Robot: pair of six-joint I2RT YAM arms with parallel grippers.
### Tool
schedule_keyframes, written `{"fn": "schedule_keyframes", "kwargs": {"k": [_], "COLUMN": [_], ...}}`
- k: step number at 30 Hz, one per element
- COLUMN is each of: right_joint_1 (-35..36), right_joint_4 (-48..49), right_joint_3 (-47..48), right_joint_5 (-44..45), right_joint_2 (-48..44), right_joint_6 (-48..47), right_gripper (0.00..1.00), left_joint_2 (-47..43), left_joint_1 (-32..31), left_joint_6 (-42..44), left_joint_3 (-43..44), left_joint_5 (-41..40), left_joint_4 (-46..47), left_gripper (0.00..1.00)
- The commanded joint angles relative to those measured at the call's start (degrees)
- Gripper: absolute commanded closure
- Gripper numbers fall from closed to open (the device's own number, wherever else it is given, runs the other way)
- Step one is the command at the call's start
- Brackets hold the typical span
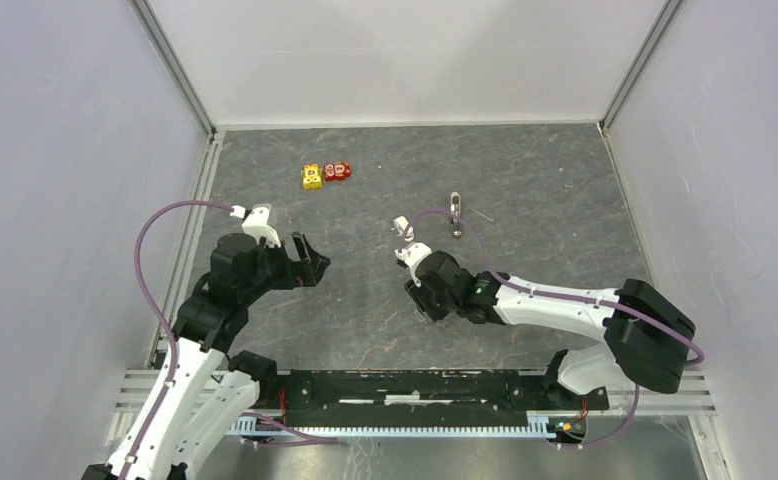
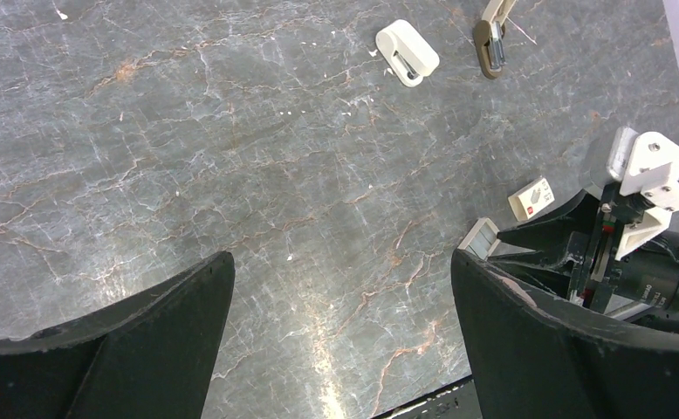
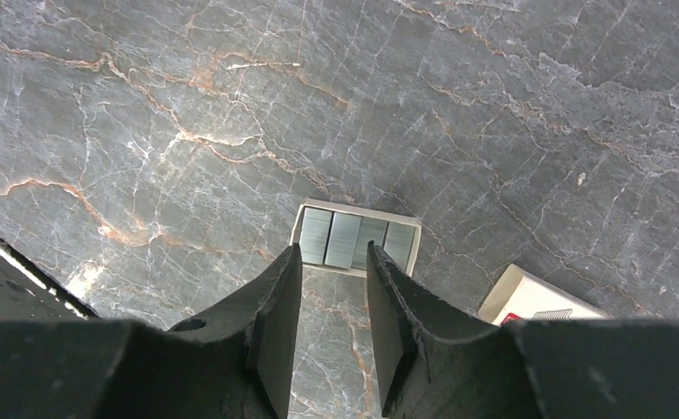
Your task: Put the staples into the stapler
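1. Near the table's middle, on the dark grey marbled tabletop point(image 1: 555, 170), the right claw point(image 3: 333, 250) points down at a shallow cream tray point(image 3: 354, 207) of flat grey metal staple strips point(image 3: 343, 238). Its black fingertips sit at the tray's edge, narrowed but apart, with nothing visibly clamped between them
2. Step in hand, as I judge it: picking a strip of staples out of the tray, before any loading has begun
3. The next move calls for lowering the tips to straddle one strip alone, closing gently so it neither snaps nor drags its neighbours, then lifting clear of the tray wall
4. The small rounded cream-white plastic stapler point(image 1: 402, 226) lies on the table just beyond the right claw, on its far side. It is untouched and outside the right wrist view, and its grey metal inner part shows on top in the left wrist view
5. The left claw point(image 2: 342, 262) hovers wide open and empty, well to the left of the stapler
6. A white card box with red print point(image 3: 537, 301) lies just beside the tray
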Motion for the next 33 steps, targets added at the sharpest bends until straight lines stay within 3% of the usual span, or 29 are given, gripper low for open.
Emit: {"fn": "schedule_keyframes", "kwargs": {"k": [1, 23, 33], "right_joint_1": [0.4, 0.5, 0.5], "right_joint_4": [2.5, 3.2, 0.8], "right_joint_3": [-0.1, 0.2, 0.6], "right_joint_5": [1.7, 3.0, 7.6], "right_joint_2": [1.2, 5.0, 2.8], "right_joint_6": [0.5, -0.9, -0.1], "right_gripper": [0.62, 0.65, 0.69], "left_joint_2": [-0.4, -1.2, -1.3], "left_joint_1": [-0.1, -0.1, -0.1], "left_joint_6": [2.6, 2.8, 2.6], "left_joint_3": [0.1, 0.0, 0.0], "left_joint_5": [0.4, -0.4, -0.8], "left_joint_4": [2.0, 2.0, 1.9], "left_gripper": [0.0, 0.0, 0.0]}}
